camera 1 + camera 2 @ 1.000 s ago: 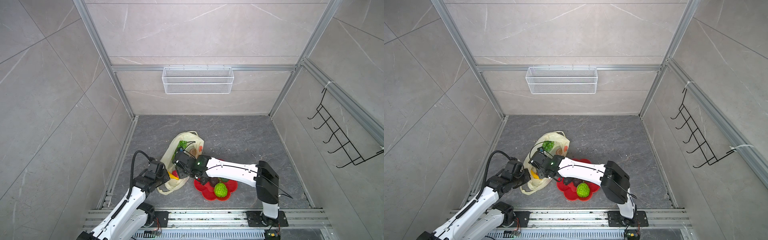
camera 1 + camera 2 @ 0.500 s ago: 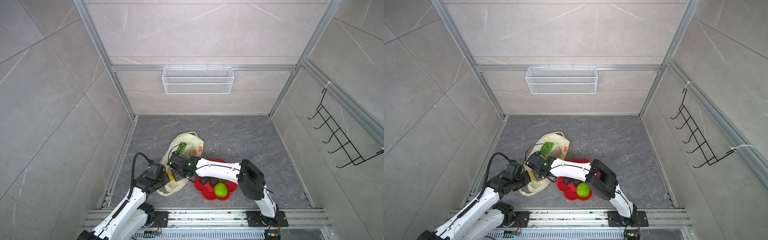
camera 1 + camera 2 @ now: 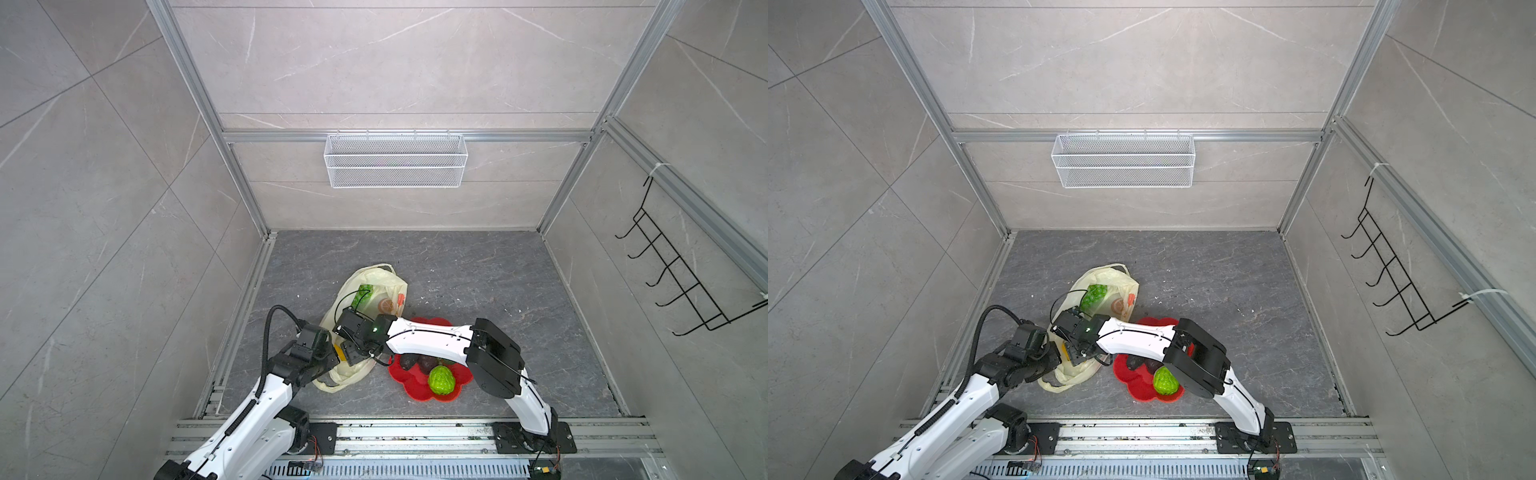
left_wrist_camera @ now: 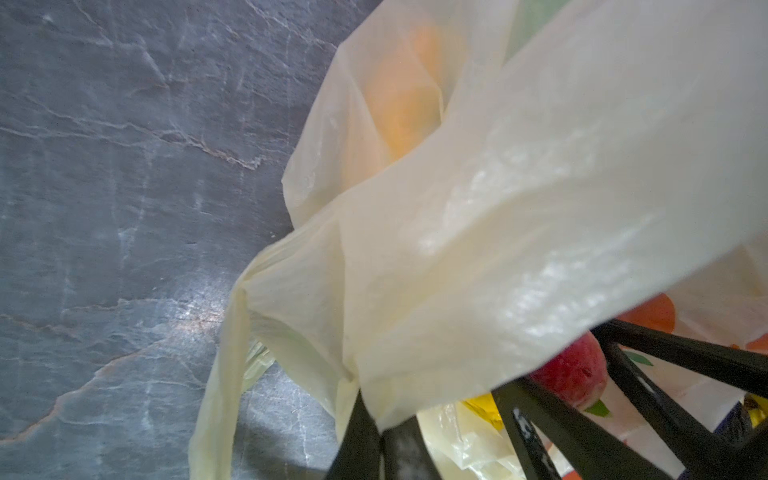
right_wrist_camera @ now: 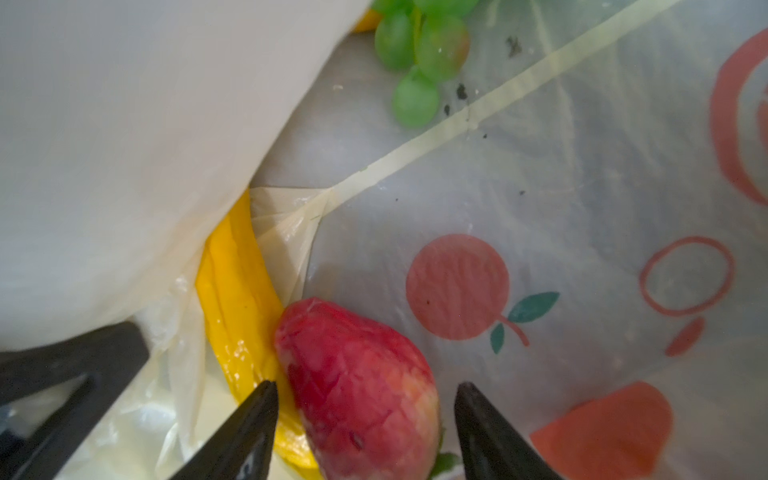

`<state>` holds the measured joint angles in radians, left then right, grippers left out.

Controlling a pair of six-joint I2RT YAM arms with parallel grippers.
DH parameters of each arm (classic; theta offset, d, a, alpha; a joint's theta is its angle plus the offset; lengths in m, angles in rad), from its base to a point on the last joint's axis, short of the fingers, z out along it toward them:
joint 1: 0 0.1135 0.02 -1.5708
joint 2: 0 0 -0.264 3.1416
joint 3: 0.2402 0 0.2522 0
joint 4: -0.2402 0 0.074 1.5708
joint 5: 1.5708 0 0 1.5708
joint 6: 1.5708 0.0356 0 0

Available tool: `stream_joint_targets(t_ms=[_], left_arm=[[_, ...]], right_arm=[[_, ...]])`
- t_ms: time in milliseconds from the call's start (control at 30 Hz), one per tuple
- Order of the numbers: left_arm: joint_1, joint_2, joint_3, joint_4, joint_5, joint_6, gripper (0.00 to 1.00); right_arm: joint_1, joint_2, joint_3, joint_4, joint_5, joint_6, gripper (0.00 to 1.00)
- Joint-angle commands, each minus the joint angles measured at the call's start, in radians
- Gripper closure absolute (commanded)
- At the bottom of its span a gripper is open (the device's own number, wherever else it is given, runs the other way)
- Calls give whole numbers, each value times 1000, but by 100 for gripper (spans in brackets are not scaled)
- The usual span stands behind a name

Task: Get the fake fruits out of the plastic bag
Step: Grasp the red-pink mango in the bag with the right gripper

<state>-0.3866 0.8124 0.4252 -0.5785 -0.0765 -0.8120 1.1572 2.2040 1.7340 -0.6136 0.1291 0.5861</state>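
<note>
Straddling strawberry [image 5: 353,365], right gripper [image 5: 365,388] spread wide

No legible text anywhere; plastic bag [image 5: 582,166] carries fruit pictures only.

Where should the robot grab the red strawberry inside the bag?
Pinch the strawberry across its fat middle, coming in from its leafy end, where the right gripper has its jaws open either side. It lies flat, tip pointing away. The banana touches one flank, so that finger must slide between.
</note>
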Motion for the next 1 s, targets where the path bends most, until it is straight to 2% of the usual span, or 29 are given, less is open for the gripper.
stream_joint_targets(t_ms=[0, 367, 567, 800, 967], left_arm=[[-4, 1, -5, -15, -13, -13, 100], [-3, -21, -5, -30, -33, -24, 100], [-3, -54, -15, -38, -45, -38, 100], [-3, -34, -6, -35, -48, -35, 100], [-3, -41, -9, -37, -49, -36, 100]], right_arm=[[-5, 42, 19, -6, -5, -4, 29], [-27, 62, 24, -13, -5, 18, 30], [-45, 19, -42, 46, -18, 43, 33], [-47, 63, 5, 5, -3, 34, 31], [-52, 16, -48, 52, -11, 58, 32]])
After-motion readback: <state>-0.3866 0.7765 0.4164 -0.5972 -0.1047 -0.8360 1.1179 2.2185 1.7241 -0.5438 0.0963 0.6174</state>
